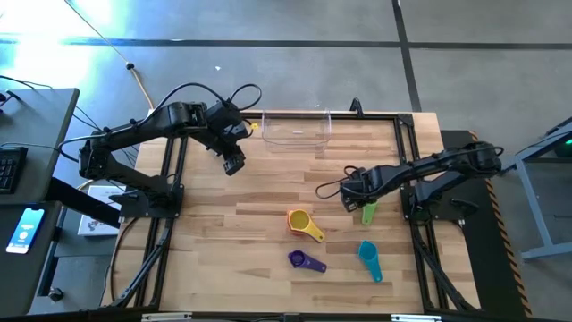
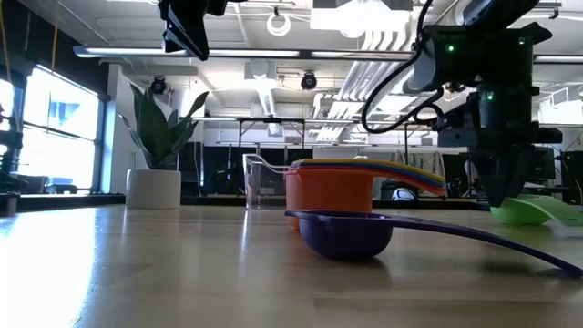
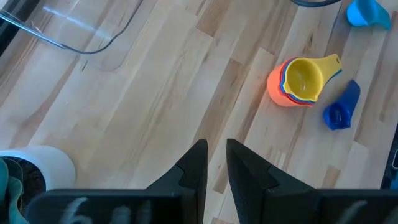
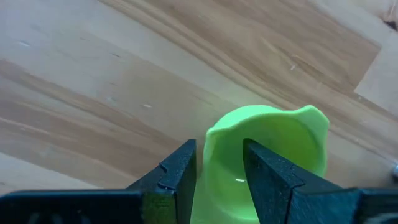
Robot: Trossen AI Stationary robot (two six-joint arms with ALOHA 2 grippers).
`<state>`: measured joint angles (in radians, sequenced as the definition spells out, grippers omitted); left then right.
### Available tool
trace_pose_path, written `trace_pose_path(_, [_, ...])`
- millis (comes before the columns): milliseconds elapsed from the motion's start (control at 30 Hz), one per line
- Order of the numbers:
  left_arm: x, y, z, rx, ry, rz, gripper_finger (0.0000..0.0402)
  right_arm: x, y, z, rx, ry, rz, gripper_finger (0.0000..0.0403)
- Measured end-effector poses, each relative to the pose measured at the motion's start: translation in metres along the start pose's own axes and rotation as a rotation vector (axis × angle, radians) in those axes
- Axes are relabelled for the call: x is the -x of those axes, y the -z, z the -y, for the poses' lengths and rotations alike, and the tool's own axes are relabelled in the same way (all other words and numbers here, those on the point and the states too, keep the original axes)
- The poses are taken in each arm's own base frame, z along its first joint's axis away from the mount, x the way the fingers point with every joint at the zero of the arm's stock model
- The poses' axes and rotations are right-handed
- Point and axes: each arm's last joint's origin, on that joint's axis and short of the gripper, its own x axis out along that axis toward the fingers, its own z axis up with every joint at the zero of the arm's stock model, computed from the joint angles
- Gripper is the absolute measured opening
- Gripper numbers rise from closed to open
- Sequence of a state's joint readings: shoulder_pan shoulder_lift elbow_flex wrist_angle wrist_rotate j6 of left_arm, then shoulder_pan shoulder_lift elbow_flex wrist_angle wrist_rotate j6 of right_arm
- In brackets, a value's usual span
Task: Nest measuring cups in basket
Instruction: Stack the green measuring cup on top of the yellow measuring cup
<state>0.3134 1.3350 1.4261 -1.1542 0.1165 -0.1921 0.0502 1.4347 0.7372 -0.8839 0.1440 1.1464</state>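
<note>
R gripper (image 4: 217, 171) is low over the green cup (image 4: 273, 146), near the bench's right edge about mid-depth. Fingers are partly spread and straddle the cup's near wall/rim, one outside and one over the bowl. Can't tell if the pads actually bite yet; cup looks to be sitting on the wood. L gripper (image 3: 216, 168) hangs high near the bench's back-left area, just beside the basket (image 1: 297, 131); fingers nearly together w/ a narrow gap, holding nothing.

Basket sits at the back edge, centre, and nothing shows inside it. Stack of cups (image 1: 302, 222) (orange outer, yellow on top, other colours between) is mid-bench toward the front. Purple cup (image 1: 305, 260) lies loose near the front edge, teal cup (image 1: 368, 255) to its right, both apart from the stack.

Handling, judged: cups are light, rigid thin plastic w/ smooth glossy walls, so they'll likely skid or tip if nudged sideways. Not fragile. Best hold prob. the rim wall pinched inside/outside as lined up now, or the flat handle (image 1: 369, 215), which gives parallel faces. Rim pinch on a curved wall may let the cup swing. Clear basket is light too and could slide if bumped on drop-in.
</note>
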Motion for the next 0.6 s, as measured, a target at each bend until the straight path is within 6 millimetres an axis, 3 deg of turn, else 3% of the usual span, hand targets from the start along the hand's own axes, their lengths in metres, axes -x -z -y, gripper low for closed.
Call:
trace_pose_path(133, [0.0, -0.0002, -0.0002, 0.0, -0.008, 0.003, 0.0048, -0.0011, 0.0, -0.0007, -0.004, 0.0, -0.006, 0.01])
trace_pose_path(333, [0.0001, -0.0005, -0.0017, 0.0, -0.057, 0.013, 0.0048, -0.0011, 0.0002, -0.001, 0.002, -0.005, -0.013, 0.0011])
trace_pose_path(600, [0.0001, -0.0008, -0.0016, -0.002, -0.057, 0.016, 0.0048, -0.0003, 0.0013, -0.0015, 0.028, -0.021, -0.04, 0.0005])
